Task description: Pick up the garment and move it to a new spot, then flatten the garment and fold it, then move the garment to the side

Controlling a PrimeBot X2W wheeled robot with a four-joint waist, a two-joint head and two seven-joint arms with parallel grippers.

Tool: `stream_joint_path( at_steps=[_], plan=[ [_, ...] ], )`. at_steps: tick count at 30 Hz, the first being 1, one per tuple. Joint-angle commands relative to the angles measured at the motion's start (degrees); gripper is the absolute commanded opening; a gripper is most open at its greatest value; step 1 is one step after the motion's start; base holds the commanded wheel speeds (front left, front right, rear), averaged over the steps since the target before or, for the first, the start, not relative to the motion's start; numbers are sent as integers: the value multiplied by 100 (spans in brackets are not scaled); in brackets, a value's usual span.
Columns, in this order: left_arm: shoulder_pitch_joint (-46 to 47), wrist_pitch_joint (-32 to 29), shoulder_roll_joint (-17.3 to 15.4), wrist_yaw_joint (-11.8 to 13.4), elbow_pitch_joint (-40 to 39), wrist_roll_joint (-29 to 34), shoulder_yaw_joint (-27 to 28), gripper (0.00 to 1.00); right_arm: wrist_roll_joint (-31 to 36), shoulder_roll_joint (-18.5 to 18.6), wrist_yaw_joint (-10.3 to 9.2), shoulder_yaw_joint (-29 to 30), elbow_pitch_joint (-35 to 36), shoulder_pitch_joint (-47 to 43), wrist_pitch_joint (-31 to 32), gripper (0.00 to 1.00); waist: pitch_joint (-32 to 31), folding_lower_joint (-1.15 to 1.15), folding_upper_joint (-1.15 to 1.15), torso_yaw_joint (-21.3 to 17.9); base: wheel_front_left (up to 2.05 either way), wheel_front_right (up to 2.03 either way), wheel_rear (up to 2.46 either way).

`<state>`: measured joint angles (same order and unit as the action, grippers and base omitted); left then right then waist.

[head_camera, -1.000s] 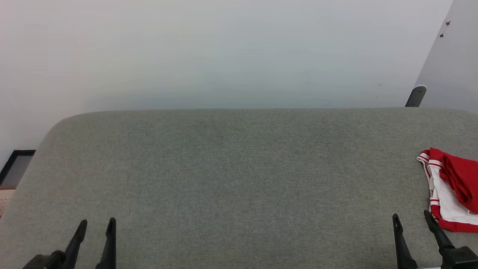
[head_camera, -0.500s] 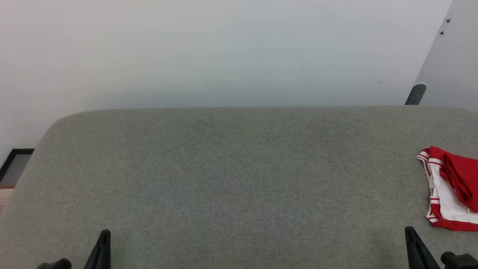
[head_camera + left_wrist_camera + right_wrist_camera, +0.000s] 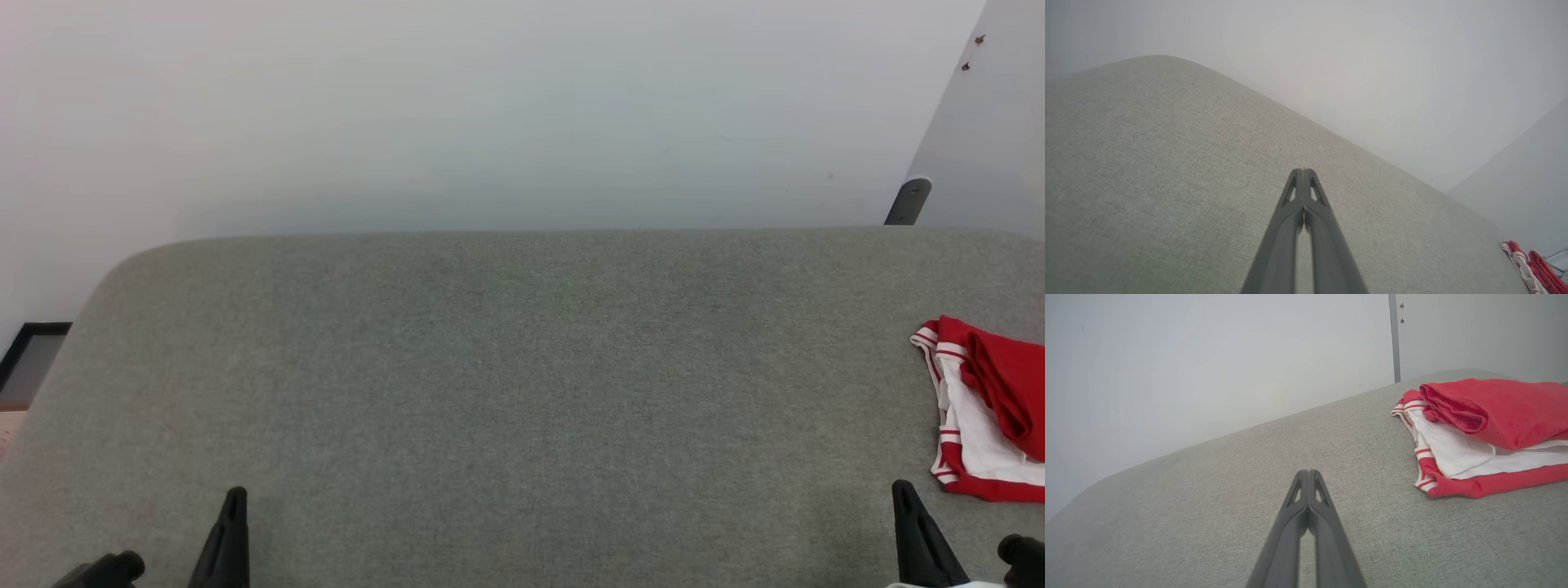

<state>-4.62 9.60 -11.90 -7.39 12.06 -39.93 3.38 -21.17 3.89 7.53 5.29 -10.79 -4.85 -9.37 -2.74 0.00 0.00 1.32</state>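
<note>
The garment sits at frame right, near the right hand, well apart from the left hand; both closed, empty.

Open for passage: grey counter, from left corner through middle to far edge. Obstructed at right edge by folded garment, stacked in raised layers. Bounded behind by pale wall; dark post standing past far right edge.
</note>
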Motion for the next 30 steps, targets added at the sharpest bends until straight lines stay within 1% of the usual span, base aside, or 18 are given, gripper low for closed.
stream_joint_path(
  at_steps=[1, 15, 30],
  plan=[
    [167, -40, -19, -3, -58, -194, 44, 0, -263, 7, -1, 22, 62, 179, 46, 0, 4, 0, 0, -2, 0, 0, 0],
    [358, -353, 163, -5, -9, -1205, 100, 0, -1634, -13, -2, 43, -8, 374, 350, 0, 43, 0, 0, -19, 0, 0, 0],
    [535, -645, 331, -7, 34, -2129, 155, 0, -2892, -32, -3, 66, -78, 548, 639, 0, 84, 0, 0, -38, 0, 0, 0]
  ],
)
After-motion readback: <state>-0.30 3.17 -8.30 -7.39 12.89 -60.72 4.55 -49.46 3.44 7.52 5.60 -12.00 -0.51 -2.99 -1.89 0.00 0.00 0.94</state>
